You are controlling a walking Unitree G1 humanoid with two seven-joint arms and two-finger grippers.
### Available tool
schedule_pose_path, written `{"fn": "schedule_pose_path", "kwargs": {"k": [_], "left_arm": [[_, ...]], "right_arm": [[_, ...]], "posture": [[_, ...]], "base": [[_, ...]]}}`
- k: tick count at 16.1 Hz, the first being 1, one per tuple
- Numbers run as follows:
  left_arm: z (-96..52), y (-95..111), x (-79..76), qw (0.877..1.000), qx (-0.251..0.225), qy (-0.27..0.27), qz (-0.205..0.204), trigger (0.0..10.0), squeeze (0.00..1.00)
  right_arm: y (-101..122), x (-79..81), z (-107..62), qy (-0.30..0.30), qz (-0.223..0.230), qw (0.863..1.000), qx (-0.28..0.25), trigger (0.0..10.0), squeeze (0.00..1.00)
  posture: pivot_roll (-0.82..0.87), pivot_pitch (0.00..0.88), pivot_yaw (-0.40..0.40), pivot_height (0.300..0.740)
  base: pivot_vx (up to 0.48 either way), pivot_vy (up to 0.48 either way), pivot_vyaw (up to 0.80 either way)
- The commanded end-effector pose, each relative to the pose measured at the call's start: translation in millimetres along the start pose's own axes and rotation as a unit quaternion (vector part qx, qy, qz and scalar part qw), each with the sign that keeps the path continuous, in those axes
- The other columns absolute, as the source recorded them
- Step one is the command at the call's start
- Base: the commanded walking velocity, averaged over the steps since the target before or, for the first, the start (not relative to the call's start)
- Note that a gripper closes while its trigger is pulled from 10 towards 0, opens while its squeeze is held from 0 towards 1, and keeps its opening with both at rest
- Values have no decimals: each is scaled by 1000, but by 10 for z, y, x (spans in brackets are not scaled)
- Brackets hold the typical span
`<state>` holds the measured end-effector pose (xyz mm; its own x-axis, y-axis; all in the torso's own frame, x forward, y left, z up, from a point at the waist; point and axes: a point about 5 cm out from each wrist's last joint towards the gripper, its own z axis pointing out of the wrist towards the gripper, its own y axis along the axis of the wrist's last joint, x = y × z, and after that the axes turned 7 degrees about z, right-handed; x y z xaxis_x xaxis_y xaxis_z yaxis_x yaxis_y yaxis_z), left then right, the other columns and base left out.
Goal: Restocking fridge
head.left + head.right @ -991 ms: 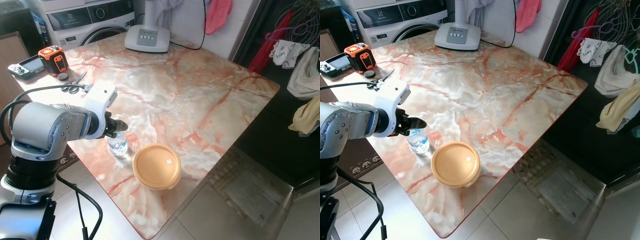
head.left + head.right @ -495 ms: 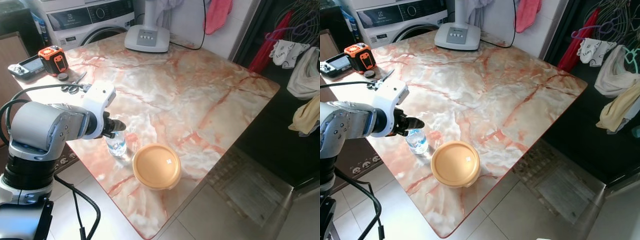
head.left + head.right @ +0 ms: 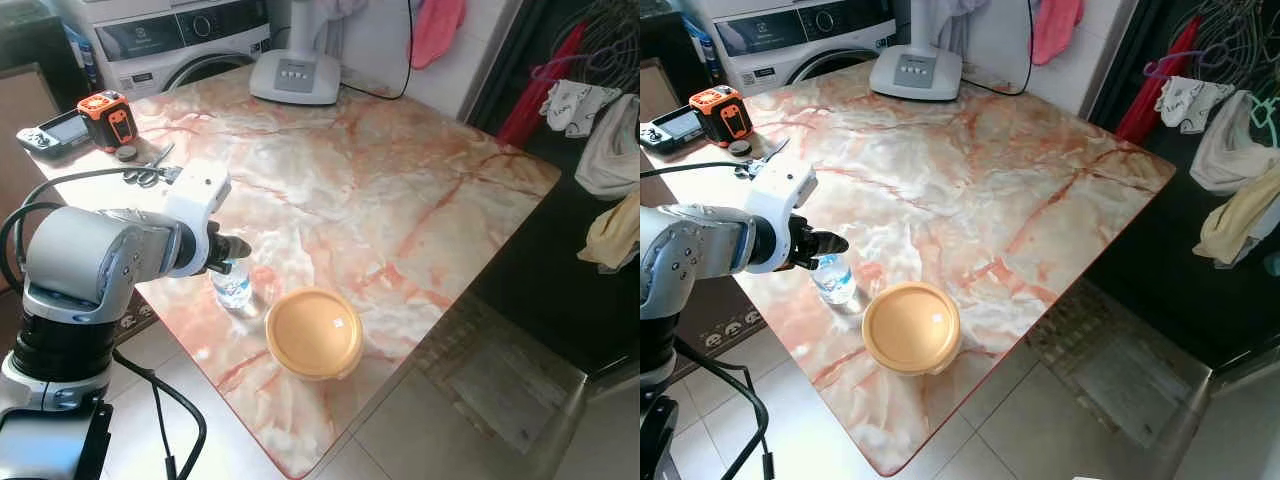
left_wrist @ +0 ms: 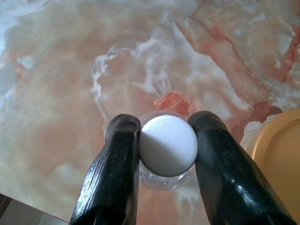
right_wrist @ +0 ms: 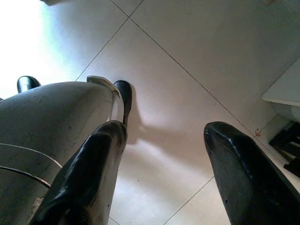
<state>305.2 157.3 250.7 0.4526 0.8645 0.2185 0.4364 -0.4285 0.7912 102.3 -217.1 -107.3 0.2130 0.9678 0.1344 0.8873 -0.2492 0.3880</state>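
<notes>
Desk (image 3: 400,170): a pink-and-white marbled top was seen, with a washing machine (image 3: 175,40) behind its far left corner.
Bottle (image 3: 232,284): a small clear water bottle with a white cap (image 4: 168,145) was stood upright near the desk's front left edge, just beside the yellow container.
Left end effector (image 4: 166,150): it was held over the bottle from the robot's left – its two black fingers (image 4: 117,173) were pressed against either side of the cap, pinching the bottle at the top.
Left arm (image 3: 95,262): the silver arm was bent in from the left edge of the head views, with a black cable looped behind it.
Yellow container (image 3: 313,332): a round tub with a pale orange-yellow lid was seen resting near the desk's front edge, to the right of the bottle; whether the two touched could not be told.
Right end effector (image 5: 164,159): it was hung idle above the tiled floor (image 5: 187,42), its fingers spread well apart – nothing was held between them.
Far left corner: an orange-and-black device (image 3: 106,119), a handheld game console (image 3: 55,132) and scissors (image 3: 148,172) were laid there.
Far edge: a white fan base (image 3: 294,78) was stood there.
Right side: clothes on hangers (image 3: 600,130) were hung in a dark area beside the desk.
</notes>
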Motion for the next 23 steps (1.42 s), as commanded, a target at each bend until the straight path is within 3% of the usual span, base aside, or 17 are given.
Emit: {"fn": "schedule_pose_path", "kwargs": {"k": [1,7,9,10,11,17,19,20,23], "left_arm": [[-4,-21,11,1000,-2,9,-4,0,0],[-35,17,71,999,-24,38,-25,0,0],[-48,108,161,994,-63,81,-28,0,0],[-56,152,211,990,-84,109,-22,4627,0],[-56,159,235,987,-96,126,-30,10000,0],[-71,99,304,968,-130,213,-28,10000,0],[-60,69,292,956,-148,252,-21,10000,0],[-77,79,293,944,-171,283,-8,10000,0],[-96,47,308,937,-180,296,-36,10000,0]], "right_arm": [[-48,-47,-17,-6,7,1000,8,10000,0],[-44,-52,-19,-5,4,1000,8,10000,0],[-43,-54,-19,-5,4,1000,9,10000,0],[-44,-55,-19,-5,4,1000,9,10000,0],[-45,-54,-19,-5,5,1000,9,10000,0],[-52,-51,-19,-5,7,1000,10,10000,0],[-61,-47,-19,-4,7,1000,13,10000,0],[-69,-44,-19,-3,7,1000,15,10000,0],[-77,-42,-20,-2,5,1000,16,10000,0]], "posture": [[129,84,-120,740],[127,87,-124,740],[126,87,-124,740],[122,87,-124,740],[117,85,-120,740],[110,84,-119,740],[106,77,-114,740],[104,70,-114,740],[107,61,-111,740]], "base": [[0,0,0],[0,0,0],[0,0,0],[0,0,0],[0,0,0],[0,0,0],[0,0,0],[0,0,0],[0,0,0]]}}
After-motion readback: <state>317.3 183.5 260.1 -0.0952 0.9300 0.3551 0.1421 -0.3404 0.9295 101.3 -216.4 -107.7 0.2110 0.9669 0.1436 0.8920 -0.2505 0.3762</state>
